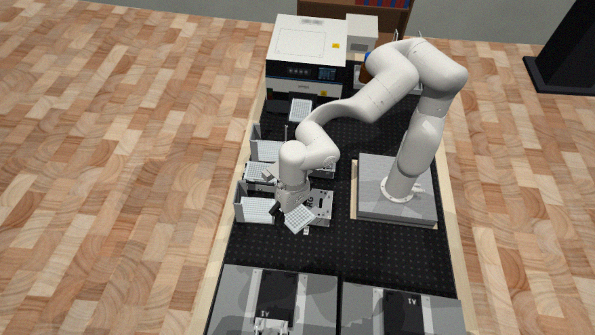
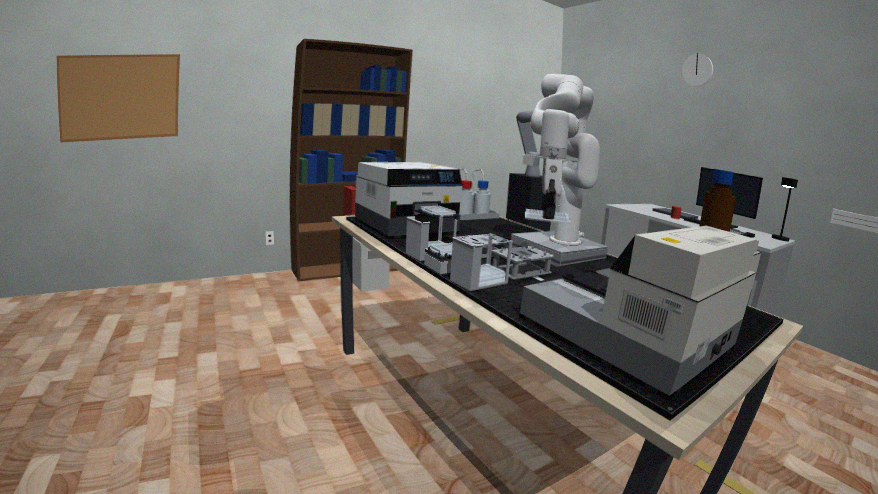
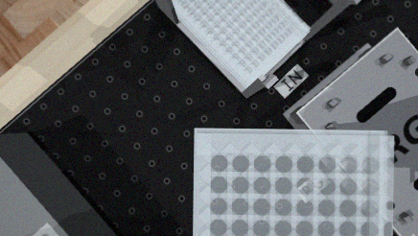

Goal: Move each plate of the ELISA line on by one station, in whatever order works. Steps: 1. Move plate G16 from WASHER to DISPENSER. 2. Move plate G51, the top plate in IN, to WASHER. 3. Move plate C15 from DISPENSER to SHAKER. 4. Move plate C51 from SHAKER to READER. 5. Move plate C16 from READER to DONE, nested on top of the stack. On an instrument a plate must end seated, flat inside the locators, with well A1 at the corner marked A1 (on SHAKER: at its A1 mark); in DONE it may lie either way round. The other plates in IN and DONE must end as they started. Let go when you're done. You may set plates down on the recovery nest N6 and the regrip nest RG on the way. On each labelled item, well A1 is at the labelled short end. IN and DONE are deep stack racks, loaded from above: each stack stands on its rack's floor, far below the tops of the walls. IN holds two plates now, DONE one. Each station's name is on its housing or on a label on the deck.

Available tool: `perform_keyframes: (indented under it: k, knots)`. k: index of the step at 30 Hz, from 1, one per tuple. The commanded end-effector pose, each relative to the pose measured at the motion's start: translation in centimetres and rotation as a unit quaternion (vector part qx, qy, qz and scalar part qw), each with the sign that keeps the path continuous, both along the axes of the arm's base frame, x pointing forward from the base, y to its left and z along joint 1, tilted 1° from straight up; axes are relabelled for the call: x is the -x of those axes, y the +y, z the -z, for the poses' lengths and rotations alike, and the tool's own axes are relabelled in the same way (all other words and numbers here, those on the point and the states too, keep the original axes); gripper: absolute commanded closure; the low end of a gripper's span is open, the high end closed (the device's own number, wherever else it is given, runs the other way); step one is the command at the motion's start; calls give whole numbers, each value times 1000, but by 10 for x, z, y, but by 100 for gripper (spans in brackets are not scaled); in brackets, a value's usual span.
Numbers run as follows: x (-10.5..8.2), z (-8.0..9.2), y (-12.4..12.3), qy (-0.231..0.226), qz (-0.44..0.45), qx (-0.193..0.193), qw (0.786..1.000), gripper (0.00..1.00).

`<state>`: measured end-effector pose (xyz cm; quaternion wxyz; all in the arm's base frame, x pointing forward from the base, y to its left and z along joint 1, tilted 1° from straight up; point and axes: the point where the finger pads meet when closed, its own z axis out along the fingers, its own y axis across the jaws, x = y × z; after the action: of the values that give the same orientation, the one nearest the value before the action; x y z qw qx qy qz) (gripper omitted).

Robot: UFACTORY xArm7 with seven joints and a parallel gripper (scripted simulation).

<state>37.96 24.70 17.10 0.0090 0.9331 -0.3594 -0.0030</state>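
From above, the tool (image 1: 286, 212) grips a clear well plate (image 1: 298, 218), holding it turned askew over the near corner of the nest marked RG (image 1: 320, 203), just beside the rack labelled IN (image 1: 238, 204). The wrist view alone shows the IN label (image 3: 292, 80) and the plate (image 3: 292, 182) overlapping the nest's edge (image 3: 364, 82); which plate it is cannot be read. Dotted black tabletop (image 1: 353, 249) lies between it and the two grey machines (image 1: 232, 300). The side view adds a bookshelf (image 2: 299, 153) and grey walls.
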Motion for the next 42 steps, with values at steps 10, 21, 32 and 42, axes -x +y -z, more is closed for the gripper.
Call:
perform_keyframes:
  k: [10, 21, 32, 42]
  knots:
    - [2, -2, -40, -2, -73, -6, 997, 100]
    - [9, -3, -70, -2, -137, -6, 991, 100]
    - [18, -3, -97, -1, -189, -6, 982, 100]
    - [31, -3, -112, -1, -234, -7, 972, 100]
